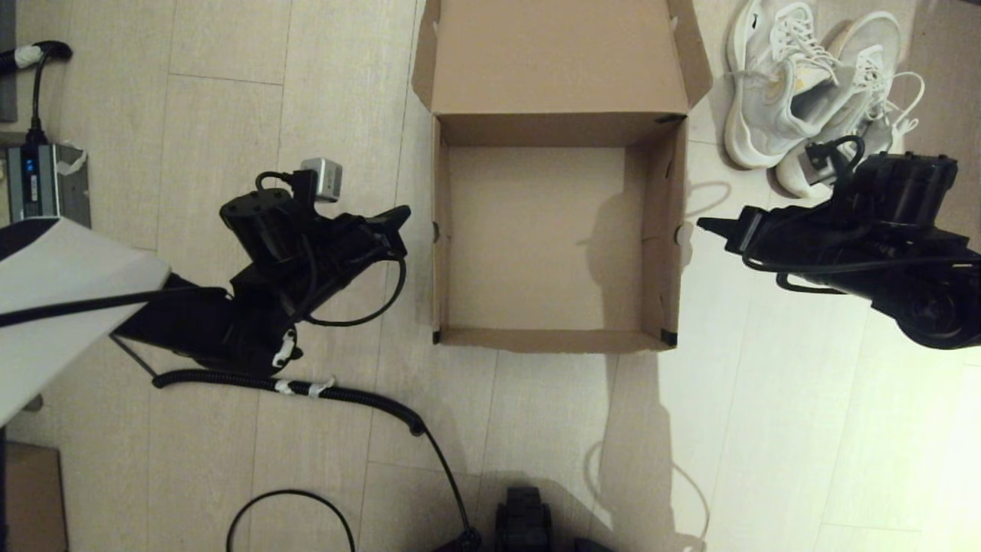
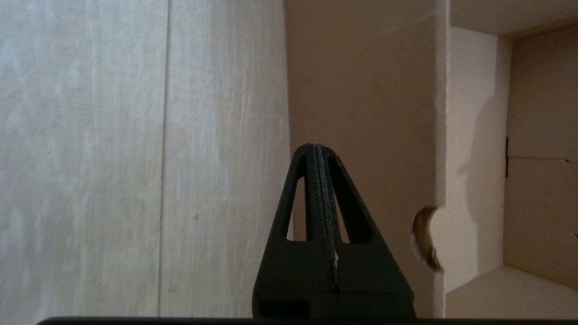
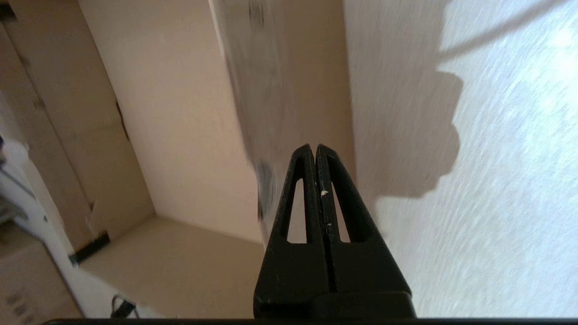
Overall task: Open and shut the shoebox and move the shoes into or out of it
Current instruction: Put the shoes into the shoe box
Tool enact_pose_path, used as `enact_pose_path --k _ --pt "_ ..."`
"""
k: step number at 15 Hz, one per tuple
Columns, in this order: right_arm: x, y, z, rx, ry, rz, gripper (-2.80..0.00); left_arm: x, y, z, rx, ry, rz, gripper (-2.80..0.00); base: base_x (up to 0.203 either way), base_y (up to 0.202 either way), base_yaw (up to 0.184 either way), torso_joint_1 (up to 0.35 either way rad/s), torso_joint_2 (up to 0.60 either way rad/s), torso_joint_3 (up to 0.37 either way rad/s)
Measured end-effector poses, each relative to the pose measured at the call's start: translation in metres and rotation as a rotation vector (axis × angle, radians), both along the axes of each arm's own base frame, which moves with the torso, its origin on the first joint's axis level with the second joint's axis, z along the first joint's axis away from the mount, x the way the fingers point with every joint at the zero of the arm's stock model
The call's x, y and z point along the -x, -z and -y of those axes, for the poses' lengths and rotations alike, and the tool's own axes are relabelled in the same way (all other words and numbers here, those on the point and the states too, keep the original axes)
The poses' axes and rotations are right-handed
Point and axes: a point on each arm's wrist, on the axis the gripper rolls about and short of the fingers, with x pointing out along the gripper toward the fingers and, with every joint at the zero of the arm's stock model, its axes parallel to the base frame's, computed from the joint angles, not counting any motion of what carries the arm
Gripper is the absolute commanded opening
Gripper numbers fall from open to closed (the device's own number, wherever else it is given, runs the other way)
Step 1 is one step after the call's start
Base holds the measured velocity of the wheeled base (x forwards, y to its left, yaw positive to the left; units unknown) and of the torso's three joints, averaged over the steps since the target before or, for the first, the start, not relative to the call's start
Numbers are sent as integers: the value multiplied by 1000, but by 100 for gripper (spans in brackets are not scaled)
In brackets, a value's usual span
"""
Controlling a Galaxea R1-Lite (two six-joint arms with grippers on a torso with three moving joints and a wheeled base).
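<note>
Lying open and empty on the floor, the shoebox is being flanked by the clenched left gripper and clenched right gripper, both holding nothing. The shoes are being left at the far right, seemingly awaiting loading.

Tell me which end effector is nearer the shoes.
Right. The right end effector hangs just below the shoes, beside the shoebox; the left end effector sits across the box.
</note>
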Motion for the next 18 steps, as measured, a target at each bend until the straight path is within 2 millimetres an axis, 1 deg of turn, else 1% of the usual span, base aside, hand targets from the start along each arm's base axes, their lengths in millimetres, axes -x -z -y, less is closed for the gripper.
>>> enact_pose_path --k 3,5,8,11,13,15,17,18 --pt "2 18 -6 13 -19 -50 -280 -5 7 4 -14 2 -7 -280 0 0 0 0 0 0" --pt "7 27 -11 16 -34 -44 -280 -6 11 5 -20 2 -15 -280 0 0 0 0 0 0" --pt "19 42 -22 18 -69 -80 -280 -5 22 1 -38 -6 -45 -280 0 0 0 0 0 0" --pt "32 53 -31 21 -97 -115 -280 -3 30 -5 -61 -21 -66 -280 0 0 0 0 0 0" --pt "38 56 -32 23 -97 -127 -280 -1 35 -7 -67 -24 -83 -280 0 0 0 0 0 0" --pt "42 55 -31 36 -52 -125 -280 4 40 -9 -67 -26 -77 -280 0 0 0 0 0 0" --pt "47 51 -25 71 -5 -99 -280 9 48 -10 -69 -25 -85 -280 0 0 0 0 0 0" --pt "49 48 -18 88 16 -82 -280 11 50 -11 -69 -24 -86 -280 0 0 0 0 0 0"
